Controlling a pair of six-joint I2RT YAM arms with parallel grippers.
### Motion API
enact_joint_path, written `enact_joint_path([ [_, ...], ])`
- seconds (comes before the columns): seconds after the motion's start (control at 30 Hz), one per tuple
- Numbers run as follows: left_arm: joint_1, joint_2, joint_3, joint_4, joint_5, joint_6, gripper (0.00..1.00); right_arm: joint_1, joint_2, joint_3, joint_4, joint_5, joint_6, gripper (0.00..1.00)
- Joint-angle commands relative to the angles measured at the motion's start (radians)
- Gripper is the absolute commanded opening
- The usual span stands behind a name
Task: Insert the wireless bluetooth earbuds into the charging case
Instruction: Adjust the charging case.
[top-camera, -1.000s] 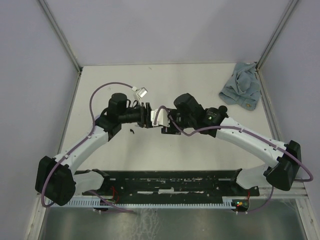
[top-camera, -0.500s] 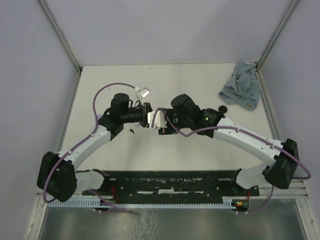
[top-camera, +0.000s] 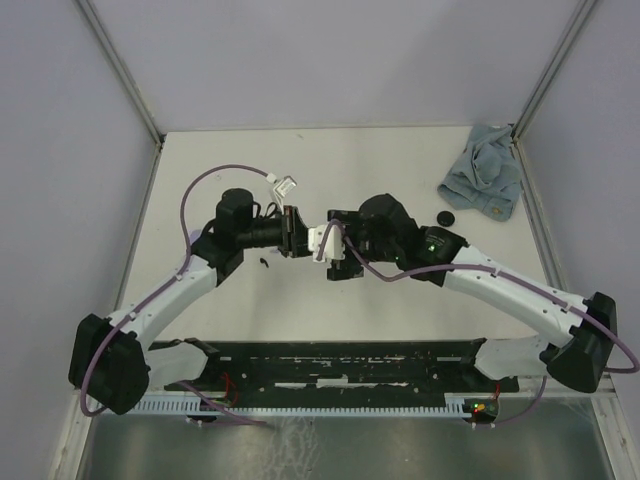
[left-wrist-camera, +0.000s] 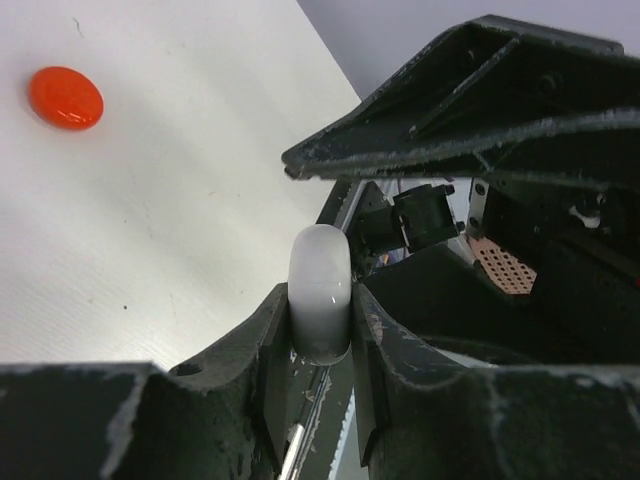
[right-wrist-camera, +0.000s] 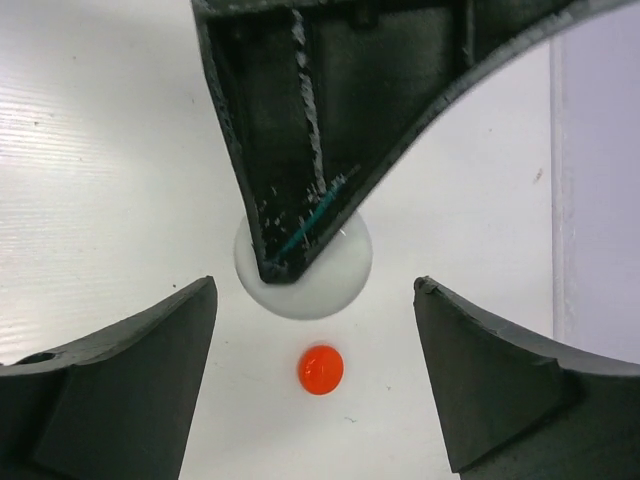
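Left gripper is clenched across the flat faces of the white round case, holding it on edge. I'd guess it is being steadied for the right gripper, whose fingers gape empty just opposite. Beyond, a red round thing lies loose on the table; a crumpled cloth sits at the far corner.

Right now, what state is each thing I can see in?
Left hand: shut on the white disc.
White disc: clamped in the left hand.
Right hand: open, empty.
Red piece: lying loose on the table.
Blue cloth: crumpled at the far right corner.
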Motion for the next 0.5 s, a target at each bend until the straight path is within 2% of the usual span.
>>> enact_joint_path([
  [0.0,-0.005,-0.086,-0.019,0.077,-0.053,0.083,0.09,-0.044,-0.071,0.007,0.028,-0.060,0.108,0.89],
  [0.23,-0.006,-0.165,-0.147,0.386,-0.108,0.029,0.07,-0.173,-0.159,-0.035,0.104,-0.281,0.388,0.88],
  [0.47,-0.017,-0.168,-0.217,0.627,-0.146,0.016,0.07,-0.263,-0.146,-0.010,0.180,-0.471,0.640,0.86],
])
